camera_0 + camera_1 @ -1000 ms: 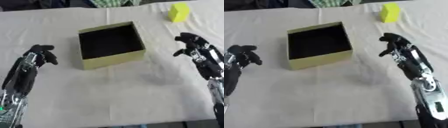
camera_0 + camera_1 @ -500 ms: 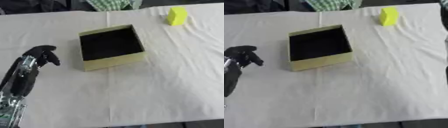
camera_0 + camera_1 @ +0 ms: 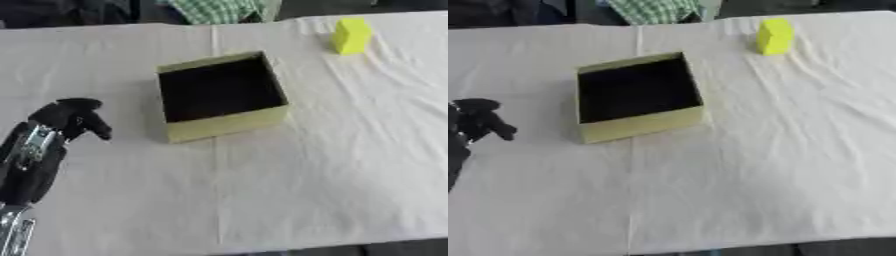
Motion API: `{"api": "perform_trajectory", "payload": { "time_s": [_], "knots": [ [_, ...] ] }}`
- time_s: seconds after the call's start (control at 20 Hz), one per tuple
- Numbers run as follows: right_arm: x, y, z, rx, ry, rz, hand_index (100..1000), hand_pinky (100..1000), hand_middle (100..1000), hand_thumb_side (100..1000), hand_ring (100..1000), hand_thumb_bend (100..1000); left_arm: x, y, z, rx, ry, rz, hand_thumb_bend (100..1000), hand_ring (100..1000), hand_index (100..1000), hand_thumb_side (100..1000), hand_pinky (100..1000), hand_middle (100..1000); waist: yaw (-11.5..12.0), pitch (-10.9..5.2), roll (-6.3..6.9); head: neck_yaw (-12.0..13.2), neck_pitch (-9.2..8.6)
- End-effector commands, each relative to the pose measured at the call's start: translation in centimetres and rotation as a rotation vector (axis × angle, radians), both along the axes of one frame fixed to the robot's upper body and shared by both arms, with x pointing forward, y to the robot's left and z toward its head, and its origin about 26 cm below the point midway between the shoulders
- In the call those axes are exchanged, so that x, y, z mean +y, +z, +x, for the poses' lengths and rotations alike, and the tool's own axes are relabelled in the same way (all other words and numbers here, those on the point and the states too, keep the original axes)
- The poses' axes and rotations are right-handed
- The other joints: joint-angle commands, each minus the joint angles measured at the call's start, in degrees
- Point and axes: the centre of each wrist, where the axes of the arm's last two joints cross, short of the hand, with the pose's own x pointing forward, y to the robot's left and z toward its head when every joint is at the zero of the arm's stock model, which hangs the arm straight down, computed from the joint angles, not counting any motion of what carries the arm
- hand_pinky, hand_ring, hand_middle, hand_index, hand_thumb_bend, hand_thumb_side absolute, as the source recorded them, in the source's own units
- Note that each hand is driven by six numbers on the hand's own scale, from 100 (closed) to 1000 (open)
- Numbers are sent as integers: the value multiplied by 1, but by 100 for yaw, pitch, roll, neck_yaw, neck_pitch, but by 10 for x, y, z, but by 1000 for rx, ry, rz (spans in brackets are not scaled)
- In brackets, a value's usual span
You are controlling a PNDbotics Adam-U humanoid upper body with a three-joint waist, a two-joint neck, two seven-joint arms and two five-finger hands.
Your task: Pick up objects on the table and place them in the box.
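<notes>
The fingers (image 3: 94, 126) of the left hand (image 3: 68, 116) are seen curled inward with nothing held between them, the hand being raised over the near-left part of the worktop (image 3: 332, 165), which is covered by a white cloth, and set well apart from the box. The open olive-green box (image 3: 224, 126), dark inside, is placed near the middle of the worktop, just right of the hand and clear of it. A yellow block (image 3: 351, 36) is stood at the far right, well apart from the box; the right hand is not shown in either view.
</notes>
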Motion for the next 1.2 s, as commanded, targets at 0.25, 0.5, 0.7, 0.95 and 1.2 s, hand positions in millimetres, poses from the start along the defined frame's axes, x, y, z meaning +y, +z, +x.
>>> {"api": "perform_trajectory", "payload": {
  "time_s": [0.25,0.5,0.7,0.95,1.2],
  "knots": [
    [-59,46,20,100,-117,161,876,628,777,539,856,100,-3,11,0,-47,-83,34,100,527,755,880,677,510,157,-113,-85,-321,-54],
    [-111,30,63,375,-129,309,890,606,794,575,903,100,-6,12,0,-53,-130,46,100,527,756,876,677,510,249,-157,-147,-514,-49],
    [-150,-9,88,570,-210,372,892,596,799,584,921,100,-8,12,0,-52,-159,60,100,527,757,876,677,511,285,-192,-174,-605,-52],
    [-172,-65,105,740,-334,381,898,583,808,620,941,100,-8,12,0,-53,-173,67,100,527,757,874,676,511,304,-226,-177,-735,-55],
    [-187,-127,109,919,-462,399,902,577,814,725,951,100,-9,12,0,-60,-189,67,100,527,758,874,676,511,340,-230,-152,-834,-62]
  ]
}}
